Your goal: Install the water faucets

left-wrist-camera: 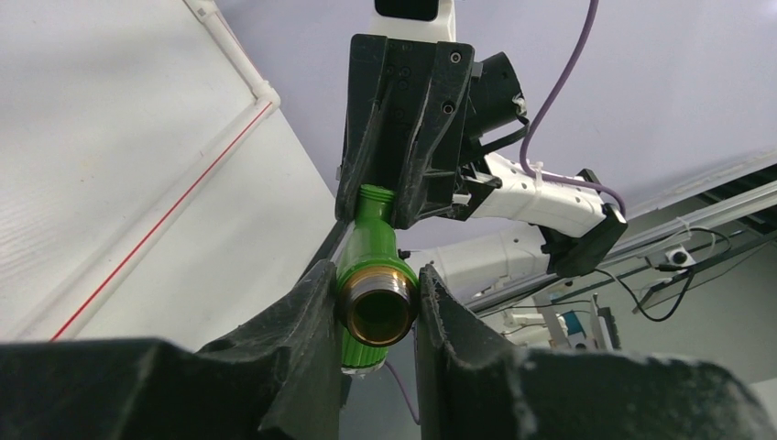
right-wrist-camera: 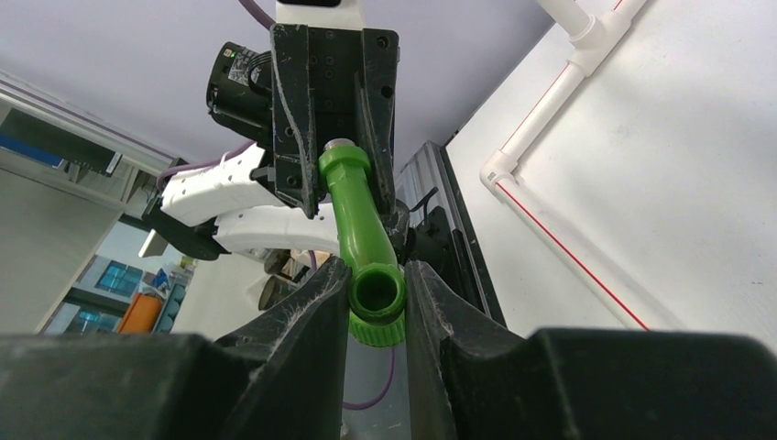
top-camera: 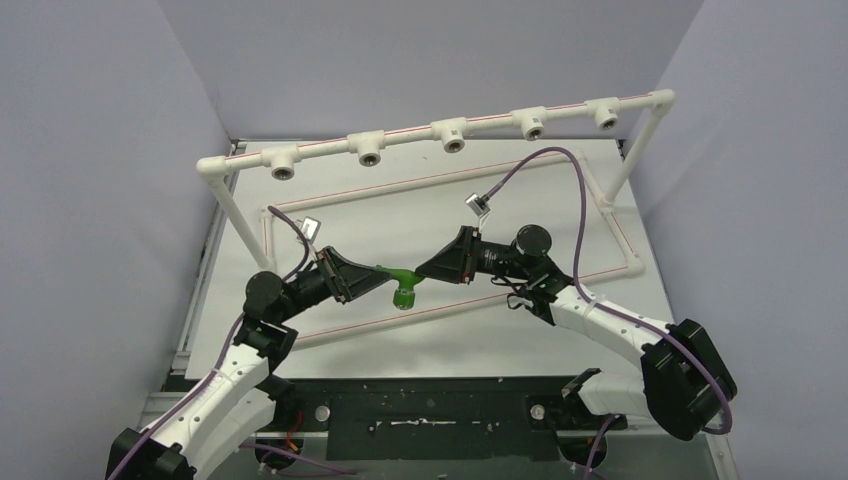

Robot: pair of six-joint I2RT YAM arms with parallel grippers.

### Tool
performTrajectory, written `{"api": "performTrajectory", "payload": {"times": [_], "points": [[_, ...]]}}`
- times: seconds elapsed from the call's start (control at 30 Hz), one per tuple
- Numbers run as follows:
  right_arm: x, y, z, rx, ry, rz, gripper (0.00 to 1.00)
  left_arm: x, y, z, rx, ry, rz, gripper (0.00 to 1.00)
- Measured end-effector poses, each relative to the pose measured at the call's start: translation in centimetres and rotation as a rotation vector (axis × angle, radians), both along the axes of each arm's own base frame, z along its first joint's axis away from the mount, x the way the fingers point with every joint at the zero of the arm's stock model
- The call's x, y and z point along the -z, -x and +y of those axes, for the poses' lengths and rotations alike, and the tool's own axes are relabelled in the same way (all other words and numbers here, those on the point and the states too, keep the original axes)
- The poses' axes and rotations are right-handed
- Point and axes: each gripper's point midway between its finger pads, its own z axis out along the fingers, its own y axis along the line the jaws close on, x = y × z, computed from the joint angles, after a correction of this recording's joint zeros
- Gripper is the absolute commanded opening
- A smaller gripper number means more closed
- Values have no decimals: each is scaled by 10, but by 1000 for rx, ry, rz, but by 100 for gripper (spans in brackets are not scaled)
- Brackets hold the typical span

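Clearly, left fingers [left-wrist-camera: 298, 321] and right fingers [right-wrist-camera: 307, 307] clamp the green faucet [top-camera: 403, 290]; the left wrist shows its metal thread [left-wrist-camera: 378, 301].

Top view high, downward; wrist views close, opposed, sharing the green faucet [left-wrist-camera: 370, 240]

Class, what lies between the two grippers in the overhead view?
The green faucet: the left gripper clamps its threaded metal end, the right gripper its spout mouth. The top view shows it.
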Motion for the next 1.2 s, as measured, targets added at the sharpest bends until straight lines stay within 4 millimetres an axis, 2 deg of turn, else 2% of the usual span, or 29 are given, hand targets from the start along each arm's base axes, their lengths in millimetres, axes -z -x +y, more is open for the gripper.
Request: {"api": "performTrajectory", "payload": {"times": [0.07,0.17,0.23,0.27,0.33,0.43,0.57,0.73,0.93,1.07,1.2], "points": [[1,0,0,0,2,2,0,1,0,0,1,-3,-1,0],[2,0,0,1,6,4,24,2,-1,-1,1,-5,1,0],[3,0,0,1,11,5,49,3,-1,-1,1,-7,4,0],[4,0,0,2,15,2,56,3,-1,-1,1,-8,5,0],[8,-1,-1,7,32,8,67,4,-2,-1,3,-9,8,0],[15,-1,-3,20,68,-2,75,5,-2,-1,2,-9,14,0],[11,-3,-9,47,119,-74,82,4,-2,-1,4,-2,30,0],[-9,-8,-17,95,159,-253,85,7,-5,0,-5,-2,66,0],[-15,-12,-23,126,224,-506,87,3,-14,4,-23,-6,125,0],[-22,0,-23,104,229,-731,90,-4,-19,7,-30,-13,162,0],[-27,17,-20,72,232,-998,91,2,-21,12,-21,-30,225,0]]}}
